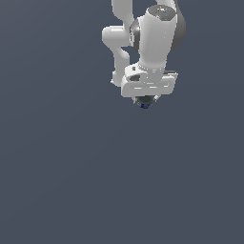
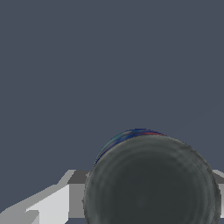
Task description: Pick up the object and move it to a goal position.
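Note:
The object (image 1: 144,101) is a small dark grey-black round thing with a hint of blue. It sits right under the white hand of my arm, just above the middle of the exterior view. My gripper (image 1: 145,101) is shut on it; the fingers are mostly hidden behind the hand and the object. In the wrist view the object (image 2: 151,179) fills the near field as a large dark round body with a blue and red rim, and a grey-white finger (image 2: 52,205) shows beside it.
A plain dark blue-grey surface (image 1: 71,181) fills the rest of both views. The white arm (image 1: 155,38) reaches in from the top of the exterior view.

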`<state>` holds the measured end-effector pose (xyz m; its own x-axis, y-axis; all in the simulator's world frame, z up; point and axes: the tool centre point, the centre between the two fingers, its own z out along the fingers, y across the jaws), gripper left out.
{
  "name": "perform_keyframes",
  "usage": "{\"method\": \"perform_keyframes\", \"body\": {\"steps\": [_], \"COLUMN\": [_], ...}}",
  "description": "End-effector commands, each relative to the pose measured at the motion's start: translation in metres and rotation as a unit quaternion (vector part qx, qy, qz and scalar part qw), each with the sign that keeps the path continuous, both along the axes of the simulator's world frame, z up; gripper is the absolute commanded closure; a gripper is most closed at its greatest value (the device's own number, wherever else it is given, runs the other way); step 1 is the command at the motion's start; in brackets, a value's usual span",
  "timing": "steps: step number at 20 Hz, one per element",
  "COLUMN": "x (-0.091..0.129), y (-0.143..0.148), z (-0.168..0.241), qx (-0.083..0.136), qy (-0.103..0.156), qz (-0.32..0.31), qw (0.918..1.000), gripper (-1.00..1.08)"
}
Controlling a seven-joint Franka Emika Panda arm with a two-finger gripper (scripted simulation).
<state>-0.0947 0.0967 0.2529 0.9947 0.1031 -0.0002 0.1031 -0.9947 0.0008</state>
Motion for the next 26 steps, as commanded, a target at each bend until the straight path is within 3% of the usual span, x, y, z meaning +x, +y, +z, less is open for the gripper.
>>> {"method": "perform_keyframes", "body": {"steps": [1,14,26], "x": [-0.007,-0.029,-0.03], "y": [0.002,0.011,0.012], "z": [0.027,0.122,0.135], "qx": [0.0,0.0,0.0], "qy": [0.0,0.0,0.0], "qz": [0.0,0.0,0.0], "qw": [1.0,1.0,1.0], "gripper": [1.08,1.08,1.08]}}
